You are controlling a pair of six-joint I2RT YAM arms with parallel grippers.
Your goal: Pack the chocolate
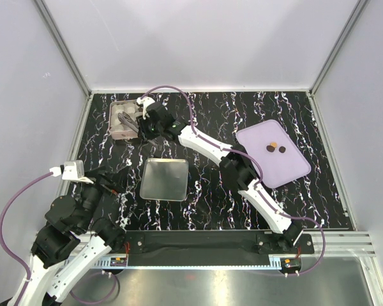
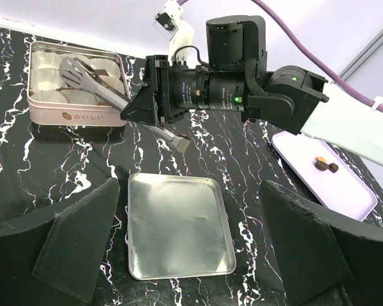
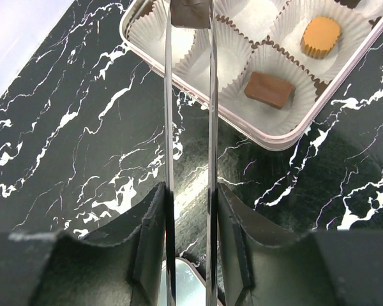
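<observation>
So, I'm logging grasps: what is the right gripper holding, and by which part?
Metal tongs, squeezed across both blades toward the hinge end by the right gripper; the tong tips in turn pinch a dark brown chocolate.

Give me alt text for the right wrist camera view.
The right gripper, jaws shut on metal tongs, holds a dark chocolate at the tong tips over a pink tin of white paper cups. Nearby cups hold a brown chocolate and a tan-gold chocolate.
</observation>
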